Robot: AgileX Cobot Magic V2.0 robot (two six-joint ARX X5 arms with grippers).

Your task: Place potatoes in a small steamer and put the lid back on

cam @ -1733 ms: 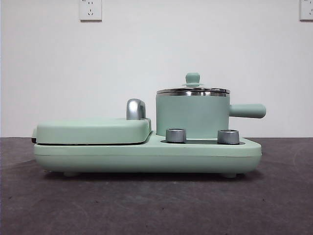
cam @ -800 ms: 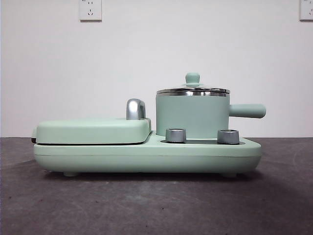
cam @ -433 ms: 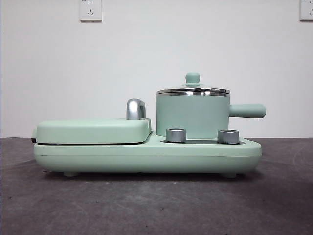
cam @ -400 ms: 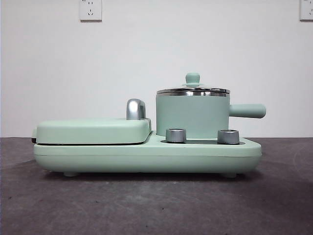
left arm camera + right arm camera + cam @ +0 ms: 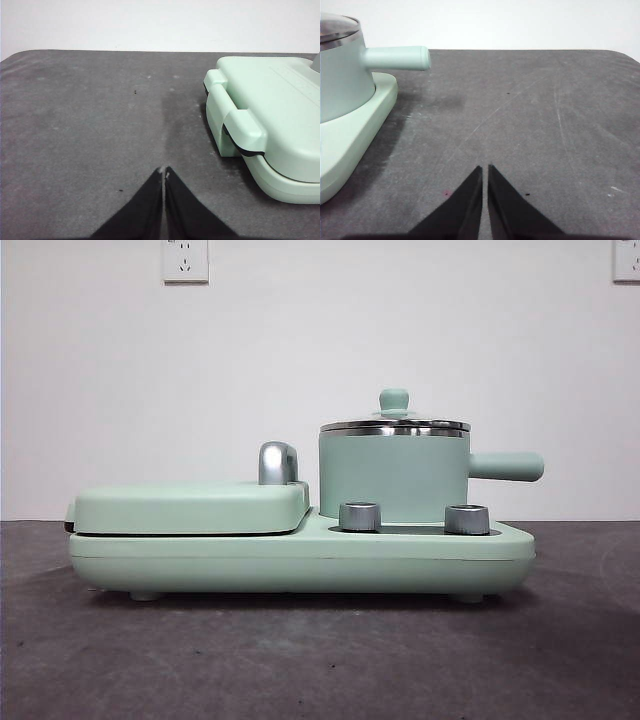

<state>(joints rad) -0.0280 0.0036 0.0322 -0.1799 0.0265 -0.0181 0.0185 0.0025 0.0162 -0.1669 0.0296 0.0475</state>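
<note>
The steamer (image 5: 393,476) stands on the right half of the base (image 5: 300,558), which rests on the table (image 5: 320,660). The lid (image 5: 394,420) sits on the steamer's rim. The steamer's handle (image 5: 506,466) sticks out to the right. Two dials (image 5: 360,516) sit on the base just before the steamer. The griddle cover (image 5: 190,508) lies on the base's left half, a latch (image 5: 277,462) behind its right end

The steamer (image 5: 342,70) is cut by the right wrist view's left edge, its lid (image 5: 394,423) hiding whatever is inside, while the griddle cover (image 5: 270,120) runs past the left wrist view's right edge.
</note>
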